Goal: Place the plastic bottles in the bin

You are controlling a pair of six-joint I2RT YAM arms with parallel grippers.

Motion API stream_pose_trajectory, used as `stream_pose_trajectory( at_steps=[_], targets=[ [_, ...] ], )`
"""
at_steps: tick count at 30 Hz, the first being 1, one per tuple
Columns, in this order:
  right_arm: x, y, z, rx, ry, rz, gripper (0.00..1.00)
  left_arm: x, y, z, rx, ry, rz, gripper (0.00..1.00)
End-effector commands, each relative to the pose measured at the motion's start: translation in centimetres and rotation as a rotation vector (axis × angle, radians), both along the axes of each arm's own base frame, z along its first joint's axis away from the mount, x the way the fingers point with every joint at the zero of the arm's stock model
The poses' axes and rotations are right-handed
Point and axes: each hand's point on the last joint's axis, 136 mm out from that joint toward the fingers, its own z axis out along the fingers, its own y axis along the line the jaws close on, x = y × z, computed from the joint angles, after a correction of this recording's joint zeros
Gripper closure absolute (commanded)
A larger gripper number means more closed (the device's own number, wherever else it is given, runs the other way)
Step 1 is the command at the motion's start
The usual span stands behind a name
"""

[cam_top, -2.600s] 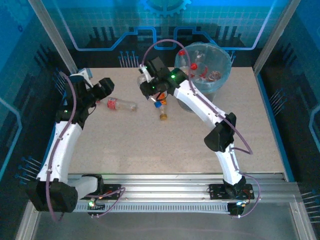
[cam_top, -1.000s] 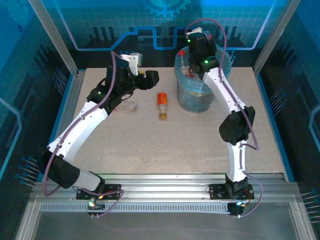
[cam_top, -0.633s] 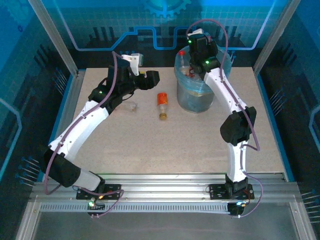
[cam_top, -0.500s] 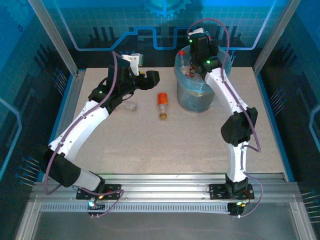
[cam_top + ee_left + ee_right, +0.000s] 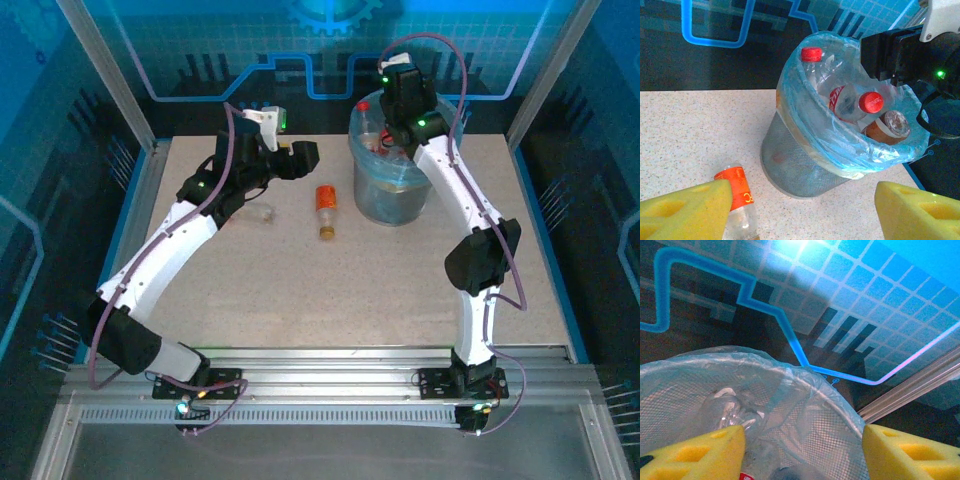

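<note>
Bin point(image 5: 390, 203) unchanged; right hand point(image 5: 803, 441) above it has moved a lot.

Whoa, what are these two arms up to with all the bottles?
Two robot arms are moving plastic bottles from a table into a bin. Several lie inside its blue liner. The right gripper hangs open over the bin, holding nothing. The left gripper, also open and empty, faces the bin, with an orange-labelled bottle lying on the table near it, not yet picked up.
</note>
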Motion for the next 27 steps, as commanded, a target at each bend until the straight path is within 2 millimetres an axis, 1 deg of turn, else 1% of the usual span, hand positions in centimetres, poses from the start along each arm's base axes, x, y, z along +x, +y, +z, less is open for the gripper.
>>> stream_pose_trajectory(
  at_steps=[1,14,17,22,27],
  targets=[
    [-1.2,-0.7,2.8,0.053,-0.050,-0.006,0.36,0.1,-0.1,0.7,-0.004,-0.022,0.012,0.24],
    [-2.2,0.0,4.2,0.097,-0.062,0.026,0.36,-0.1,0.3,0.8,0.005,-0.030,0.025,0.23],
    [-2.7,0.7,4.8,0.120,-0.066,0.054,0.35,-0.2,0.4,0.9,0.008,-0.034,0.026,0.22],
    [-4.0,2.0,5.7,0.202,-0.056,0.126,0.33,-0.6,1.2,1.2,0.021,-0.052,0.049,0.20],
    [-5.6,4.5,6.6,0.302,-0.039,0.241,0.31,-1.5,2.7,1.5,0.047,-0.068,0.085,0.19]
  ],
)
